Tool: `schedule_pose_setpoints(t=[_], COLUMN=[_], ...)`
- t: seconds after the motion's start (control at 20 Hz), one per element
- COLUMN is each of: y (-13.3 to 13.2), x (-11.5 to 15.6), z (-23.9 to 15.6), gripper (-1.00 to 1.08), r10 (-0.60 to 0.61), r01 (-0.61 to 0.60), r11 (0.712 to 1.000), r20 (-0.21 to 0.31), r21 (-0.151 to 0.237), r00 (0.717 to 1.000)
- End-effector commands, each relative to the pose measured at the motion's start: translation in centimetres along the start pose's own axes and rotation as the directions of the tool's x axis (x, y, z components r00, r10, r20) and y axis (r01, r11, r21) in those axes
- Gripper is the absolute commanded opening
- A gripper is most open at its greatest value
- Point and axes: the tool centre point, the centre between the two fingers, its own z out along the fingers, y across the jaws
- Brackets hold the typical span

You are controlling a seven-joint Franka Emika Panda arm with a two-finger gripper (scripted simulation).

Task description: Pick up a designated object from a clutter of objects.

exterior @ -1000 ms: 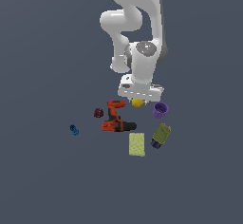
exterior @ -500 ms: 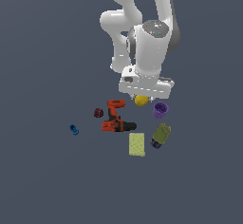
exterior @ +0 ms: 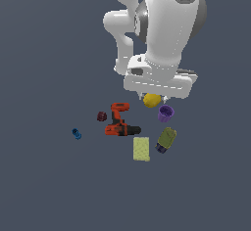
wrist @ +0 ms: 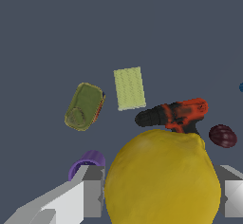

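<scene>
The tool (wrist: 161,197) has the yellow lemon-like ball (wrist: 161,180) pinched between its two fingers, one pad showing on each side of it in the wrist view. In the exterior view the ball (exterior: 152,100) hangs right under the white hand of the arm, and it looks to be clear of the tabletop (exterior: 49,186), though how far up I can't say for sure.

Below it sits the rest of the clutter: the orange-black drill (exterior: 120,122) lying on its side, the dark red knob (exterior: 101,116) just beside it toward the exterior view's left, and the small blue piece (exterior: 76,134) well apart further that way. The purple cup (exterior: 165,112) stands near the ball toward the exterior view's right, with the olive-topped can (exterior: 166,140) below it and the pale yellow sponge (exterior: 141,148) flat between can and drill.

So, by my read, the grasp is made and we're in the lift. What's next calls for a steady, straight rise with the squeeze held firm — a round ball can roll out of flat pads — and enough clearance from the cup.
</scene>
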Motion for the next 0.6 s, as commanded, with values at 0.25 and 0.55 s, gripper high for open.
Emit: schedule_pose_setpoints(t=[0.25,0.55], y=[-1.1,-1.6], x=[3.1,4.8], z=[-4.8,-7.2], gripper=[-1.0,-1.0], r10=[0.0,0.001], r01=[0.0,-0.001], r11=[1.0,1.0], r20=[0.001,0.001], r21=[0.0,-0.001], r00=[1.0,1.0])
